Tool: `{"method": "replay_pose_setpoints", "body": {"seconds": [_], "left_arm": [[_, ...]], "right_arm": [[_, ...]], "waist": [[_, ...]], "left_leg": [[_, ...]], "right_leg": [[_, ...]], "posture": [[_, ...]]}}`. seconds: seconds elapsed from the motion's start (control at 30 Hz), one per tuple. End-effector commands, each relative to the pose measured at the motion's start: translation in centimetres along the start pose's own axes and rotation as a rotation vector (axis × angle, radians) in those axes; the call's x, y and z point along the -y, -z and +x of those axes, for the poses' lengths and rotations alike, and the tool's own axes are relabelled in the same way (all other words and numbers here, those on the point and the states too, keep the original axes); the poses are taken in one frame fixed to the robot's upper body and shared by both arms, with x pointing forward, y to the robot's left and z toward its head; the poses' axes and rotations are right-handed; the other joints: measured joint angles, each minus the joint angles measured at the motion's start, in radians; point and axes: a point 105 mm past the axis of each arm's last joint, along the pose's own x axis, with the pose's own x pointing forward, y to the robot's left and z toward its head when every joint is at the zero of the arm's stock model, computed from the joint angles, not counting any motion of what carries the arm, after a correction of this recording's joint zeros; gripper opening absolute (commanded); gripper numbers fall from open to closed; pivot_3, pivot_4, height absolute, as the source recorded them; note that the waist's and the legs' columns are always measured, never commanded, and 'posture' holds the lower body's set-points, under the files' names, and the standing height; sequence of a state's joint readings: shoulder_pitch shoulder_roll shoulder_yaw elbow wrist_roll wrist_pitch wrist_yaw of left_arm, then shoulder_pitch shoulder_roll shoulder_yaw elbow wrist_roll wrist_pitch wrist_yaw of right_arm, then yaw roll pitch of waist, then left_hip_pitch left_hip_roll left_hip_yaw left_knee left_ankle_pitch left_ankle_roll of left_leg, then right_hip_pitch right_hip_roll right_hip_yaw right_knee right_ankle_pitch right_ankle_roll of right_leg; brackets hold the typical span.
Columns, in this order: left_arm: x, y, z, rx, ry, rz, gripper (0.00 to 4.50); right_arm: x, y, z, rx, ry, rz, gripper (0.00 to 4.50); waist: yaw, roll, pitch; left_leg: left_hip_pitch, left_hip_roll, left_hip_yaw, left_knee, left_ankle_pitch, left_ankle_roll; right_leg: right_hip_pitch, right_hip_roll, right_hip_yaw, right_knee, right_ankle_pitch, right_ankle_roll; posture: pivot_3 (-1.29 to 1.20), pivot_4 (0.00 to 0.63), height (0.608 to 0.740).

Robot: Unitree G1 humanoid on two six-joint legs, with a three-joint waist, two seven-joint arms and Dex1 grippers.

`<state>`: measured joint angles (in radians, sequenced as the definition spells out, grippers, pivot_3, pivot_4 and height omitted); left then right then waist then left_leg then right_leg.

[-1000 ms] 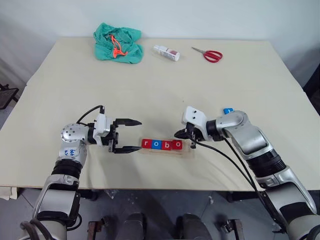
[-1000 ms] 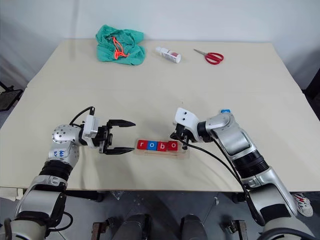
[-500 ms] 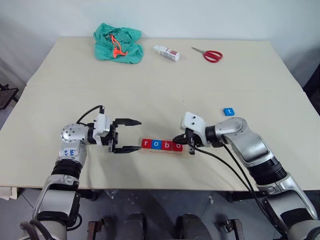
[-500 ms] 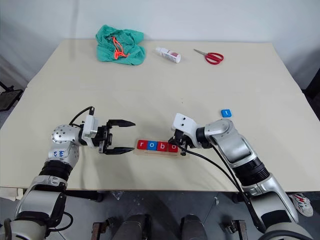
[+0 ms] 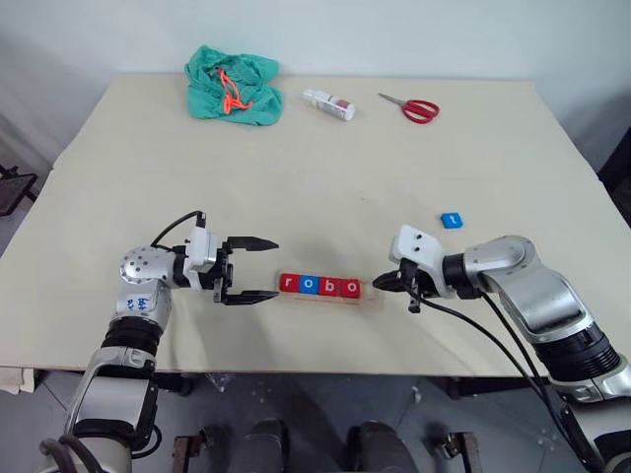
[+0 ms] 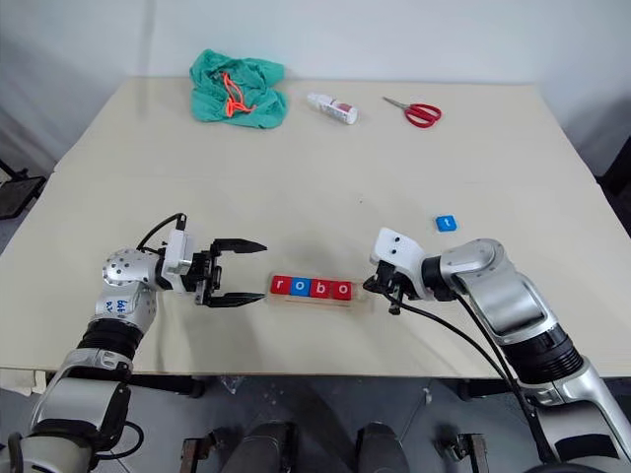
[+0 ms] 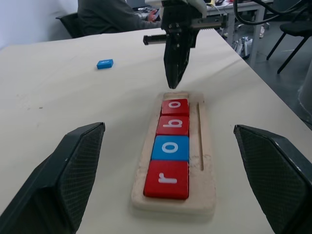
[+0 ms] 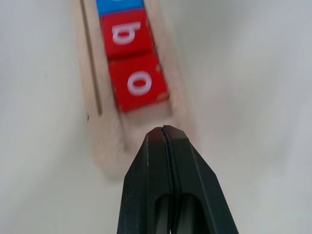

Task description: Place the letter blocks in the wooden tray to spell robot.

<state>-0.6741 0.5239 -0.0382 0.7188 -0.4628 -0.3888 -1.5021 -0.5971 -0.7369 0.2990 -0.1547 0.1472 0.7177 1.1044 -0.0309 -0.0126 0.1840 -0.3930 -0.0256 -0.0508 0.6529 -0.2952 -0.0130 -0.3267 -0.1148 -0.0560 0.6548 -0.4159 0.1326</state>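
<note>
The right hand [image 5: 383, 283] has its fingers pressed fully together and holds nothing; it sits low over the tabletop [image 5: 325, 168] just right of the wooden tray [image 5: 369, 296]. The left hand [image 5: 264, 269] stands wide open and empty, level, just left of the tray's left end.

The tray lies near the front edge and holds four letter blocks [image 5: 319, 286] reading r, o, b, o: red, blue, red, red. The slot at its right end is vacant. The fifth block, the blue t block [image 5: 452, 220], lies flat on the tabletop, farther back and to the right of the right hand, well apart from the tray.

Judgement: the step in hand is fetching the t. The right hand should open before descending, grip the block by opposite edges, and keep the letter's orientation matching the row. It should be set down in the groove flush against the last o without nudging the seated blocks.
</note>
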Motion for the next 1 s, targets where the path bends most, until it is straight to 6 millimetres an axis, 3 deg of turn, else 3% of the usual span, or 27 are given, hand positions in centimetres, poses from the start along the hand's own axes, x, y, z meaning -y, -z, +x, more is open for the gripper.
{"method": "replay_pose_setpoints", "body": {"seconds": [0.03,0.57,0.7,0.83,1.0], "left_arm": [[0.7,-0.7,-0.1,0.004,0.101,0.037,4.50],[0.6,-0.6,-0.2,0.003,0.084,0.037,4.50],[0.6,-0.6,-0.1,0.004,0.085,0.037,4.50],[0.6,-0.5,0.1,0.011,0.095,0.030,4.50],[0.6,-0.5,0.3,0.016,0.100,0.027,4.50]], "right_arm": [[-0.1,-0.4,0.6,0.015,0.002,-0.026,0.01],[-1.3,-1.7,2.7,0.055,-0.059,-0.030,0.01],[-1.0,-1.8,1.8,0.052,-0.040,-0.046,0.01],[0.6,-2.1,-2.4,0.074,0.048,-0.025,0.01],[3.9,-0.6,-5.3,0.119,0.294,0.120,0.01]], "waist": [[0.000,0.000,0.000],[0.002,0.000,0.000],[0.004,0.000,0.000],[0.007,0.000,0.000],[0.011,0.000,0.000]], "left_leg": [[0.000,0.000,0.000,0.000,0.000,0.000],[0.000,0.000,-0.001,0.000,0.000,0.000],[0.000,0.000,-0.001,0.000,0.000,0.000],[-0.001,-0.001,-0.001,0.000,0.000,0.000],[-0.001,-0.002,-0.003,0.001,0.000,0.000]], "right_leg": [[0.000,0.000,0.000,0.000,0.000,0.000],[0.000,0.000,0.000,0.000,0.000,0.000],[0.000,0.000,0.000,0.000,0.000,0.000],[0.000,-0.001,0.000,0.000,0.000,0.000],[0.001,-0.001,-0.002,-0.001,0.000,0.000]], "posture": [[0.00,0.150,0.740],[0.00,0.150,0.740],[0.00,0.150,0.740],[0.00,0.150,0.740],[0.00,0.150,0.740]]}}
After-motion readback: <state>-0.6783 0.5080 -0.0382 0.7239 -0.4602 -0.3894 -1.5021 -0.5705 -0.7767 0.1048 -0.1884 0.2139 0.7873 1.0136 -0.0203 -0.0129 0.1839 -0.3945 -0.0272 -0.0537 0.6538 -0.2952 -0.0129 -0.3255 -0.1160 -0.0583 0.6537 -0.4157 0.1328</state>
